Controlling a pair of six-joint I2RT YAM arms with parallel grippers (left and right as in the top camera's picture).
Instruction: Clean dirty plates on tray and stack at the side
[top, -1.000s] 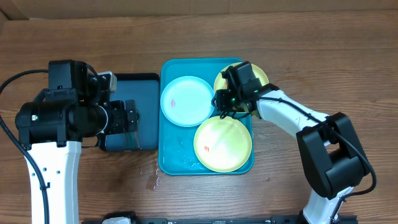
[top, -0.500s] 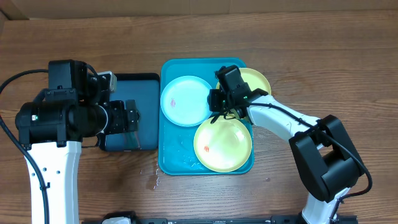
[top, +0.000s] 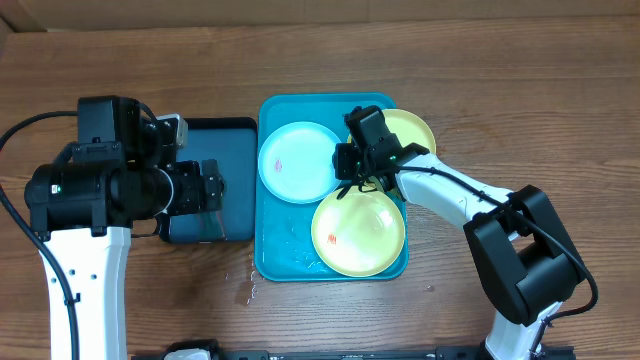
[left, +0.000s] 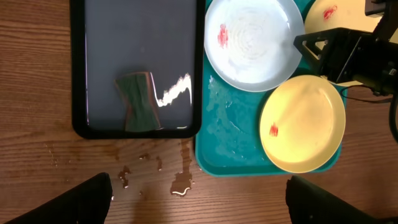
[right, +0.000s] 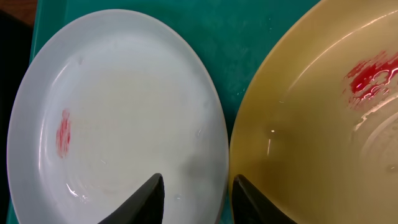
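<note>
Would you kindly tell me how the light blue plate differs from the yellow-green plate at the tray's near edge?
The light blue plate is pale blue; the front yellow-green plate is yellow-green. The light blue plate lies in the turquoise tray's far left part; the front yellow-green plate fills its near right corner. Both are round, lie flat and, in the overhead view, carry a small red smear left of centre.

I see turquoise tray (top: 280, 250), wet inside. Light blue plate (top: 299, 162) flat in far-left part, red smear. Yellow-green plate (top: 358, 232) near-right, smeared. Second yellow-green plate (top: 415, 130) overhangs far-right rim.
</note>
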